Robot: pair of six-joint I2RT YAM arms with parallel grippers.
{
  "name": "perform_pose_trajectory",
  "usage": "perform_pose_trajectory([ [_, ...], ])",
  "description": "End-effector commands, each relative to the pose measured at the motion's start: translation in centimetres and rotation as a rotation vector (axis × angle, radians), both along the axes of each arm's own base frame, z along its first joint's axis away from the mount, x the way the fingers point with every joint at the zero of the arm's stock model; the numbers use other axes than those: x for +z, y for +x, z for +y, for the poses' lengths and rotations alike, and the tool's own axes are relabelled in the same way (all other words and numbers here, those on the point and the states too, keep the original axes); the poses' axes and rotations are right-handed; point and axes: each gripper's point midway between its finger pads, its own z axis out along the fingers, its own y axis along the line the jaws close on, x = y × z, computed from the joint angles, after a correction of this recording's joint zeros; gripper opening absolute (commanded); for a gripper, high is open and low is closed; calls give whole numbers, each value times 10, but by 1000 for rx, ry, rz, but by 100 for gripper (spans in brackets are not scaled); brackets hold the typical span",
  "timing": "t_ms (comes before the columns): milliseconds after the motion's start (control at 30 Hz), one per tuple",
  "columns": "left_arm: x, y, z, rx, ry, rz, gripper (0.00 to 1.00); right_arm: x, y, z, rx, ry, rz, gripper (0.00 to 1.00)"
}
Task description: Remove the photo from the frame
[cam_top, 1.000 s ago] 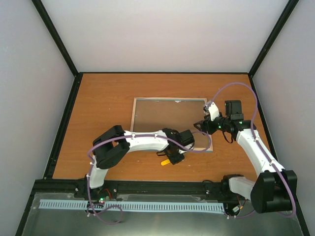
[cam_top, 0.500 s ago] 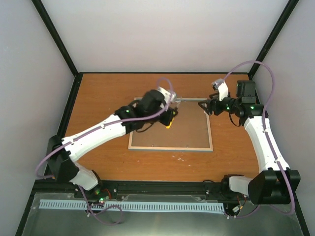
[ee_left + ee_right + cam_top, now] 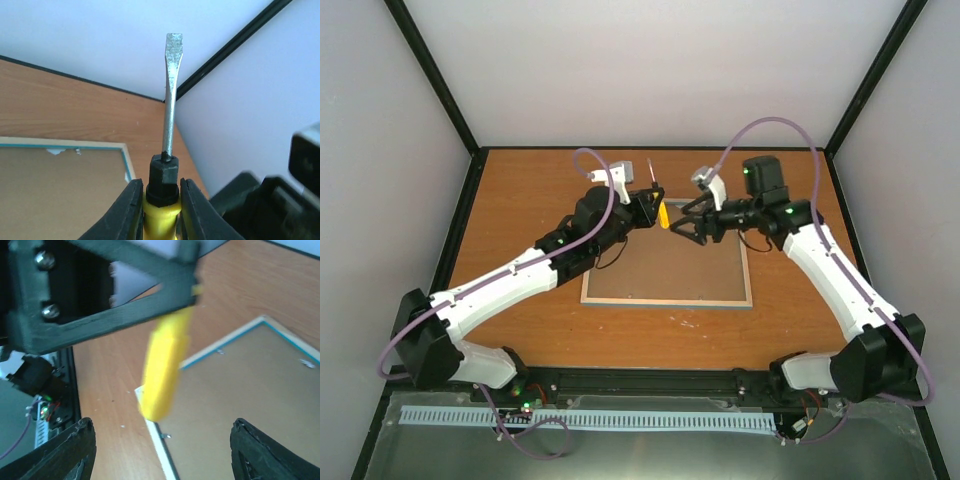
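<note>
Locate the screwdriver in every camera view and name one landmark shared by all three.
Top external: the screwdriver sits at mid-picture, over the far edge of the frame.
Left wrist: screwdriver at centre, blade pointing up.
Right wrist: its blurred yellow handle hangs centre-left.
Shared landmark: the frame, brown backing up, lower left in left wrist, right in right wrist.

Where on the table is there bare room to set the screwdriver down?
Bare wood runs along the near strip of the table in front of the frame, and in the far left corner by the back wall. Crowded: over the frame's far edge, where the left fingers gripping the screwdriver face the open right fingers.
</note>
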Motion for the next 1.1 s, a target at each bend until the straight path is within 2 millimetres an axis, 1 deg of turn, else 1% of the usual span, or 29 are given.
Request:
perform_pose_trajectory([
  [0, 37, 0, 10, 47, -179, -35, 1, 5, -11, 29, 42, -5, -30, 70],
  [100, 36, -1, 9, 41, -195, -22, 1, -3, -7, 41, 23, -55, -35, 67],
  [233, 34, -3, 11, 42, -206, -13, 1, -6, -2, 48, 9, -70, -15, 57],
  [333, 33, -3, 13, 51, -211, -8, 1, -6, 1, 47, -13, -71, -15, 51],
  [433, 32, -3, 13, 49, -211, -5, 1, -4, 0, 45, -21, -68, -20, 39],
  [533, 30, -3, 12, 50, -211, 0, 1, -4, -2, 44, -24, -64, -21, 33],
  [633, 27, -3, 11, 47, -208, 8, 1, -4, -5, 42, -27, -62, -29, 21],
  [667, 25, -3, 11, 45, -206, 9, 3, -3, -5, 41, -29, -63, -35, 16],
  [700, 25, -4, 11, 43, -202, 7, 18, -3, -6, 40, -29, -66, -39, 12],
  [733, 23, -4, 12, 49, -190, 8, 39, -3, -6, 40, -30, -71, -45, 9],
  [767, 22, -4, 14, 55, -175, 10, 53, -4, -7, 38, -31, -79, -50, 5],
  [800, 21, -5, 17, 59, -147, 6, 63, -5, -8, 36, -28, -92, -55, 3],
  [833, 19, -6, 20, 59, -109, -4, 69, -6, -10, 33, -25, -105, -59, 3],
  [867, 17, -8, 24, 58, -63, -16, 72, -9, -12, 29, -22, -122, -65, 3],
  [933, 9, -14, 33, 50, 57, -47, 73, -17, -15, 19, -16, -163, -66, 3],
  [967, 2, -18, 39, 42, 129, -54, 73, -23, -16, 12, -14, -188, -60, 3],
  [1000, 1, -22, 44, 27, 192, -86, 72, -30, -17, 5, -13, -213, -54, 3],
  [1067, -6, -36, 47, -84, 390, -195, 67, -44, -21, -10, 0, -279, -50, 3],
])
